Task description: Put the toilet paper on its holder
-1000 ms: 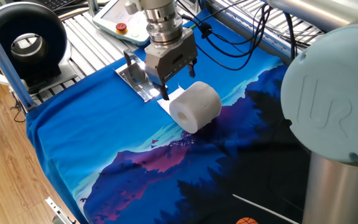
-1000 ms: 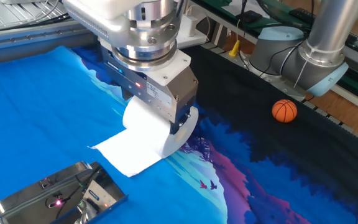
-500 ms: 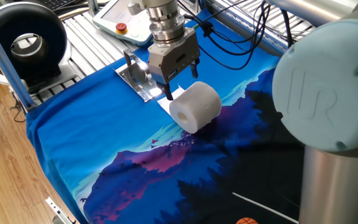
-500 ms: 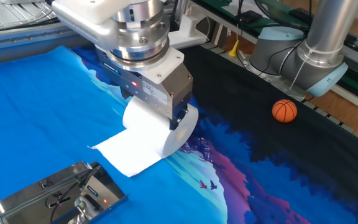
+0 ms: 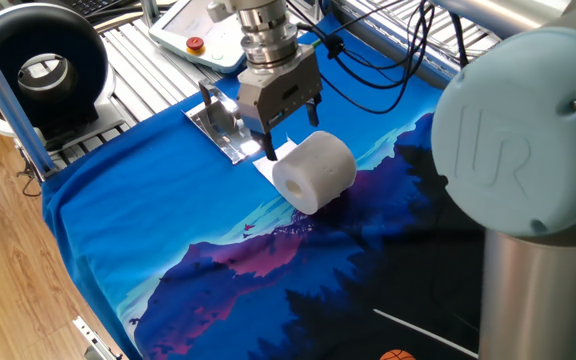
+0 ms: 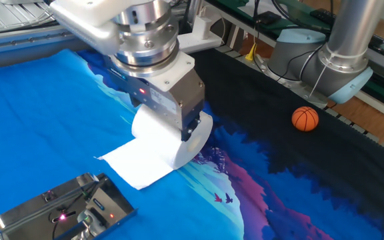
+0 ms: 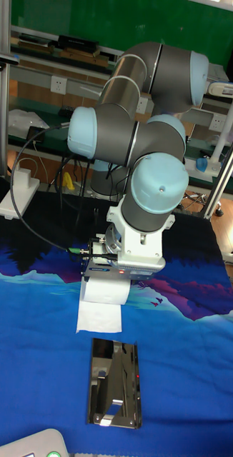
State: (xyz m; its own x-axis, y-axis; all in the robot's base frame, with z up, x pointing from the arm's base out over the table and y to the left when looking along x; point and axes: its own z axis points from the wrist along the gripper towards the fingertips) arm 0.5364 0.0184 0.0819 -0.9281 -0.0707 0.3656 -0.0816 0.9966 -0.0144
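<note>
The toilet paper point(image 5: 315, 172) lies on its side on the blue cloth, with its loose sheet point(image 6: 135, 163) spread flat toward the holder. The holder point(image 5: 223, 125) is a shiny metal plate with a bent arm, just left of the roll. It also shows in the other fixed view point(image 6: 65, 210) and in the tall view point(image 7: 116, 389). My gripper point(image 5: 291, 130) hangs open just above the roll, with nothing between its fingers. Its body hides much of the roll point(image 6: 175, 143) in the other fixed view. In the tall view the wrist hides the fingers above the roll point(image 7: 102, 289).
A white pendant with a red button point(image 5: 196, 43) lies behind the holder. A black round device point(image 5: 43, 65) stands at the far left. A small orange ball point(image 6: 305, 119) rests on the dark part of the cloth, near a second arm's base point(image 6: 319, 63). Black cables point(image 5: 368, 70) trail behind the gripper.
The gripper has shifted slightly above the roll, and the arm's elbow has swung. The roll and holder have not moved.
</note>
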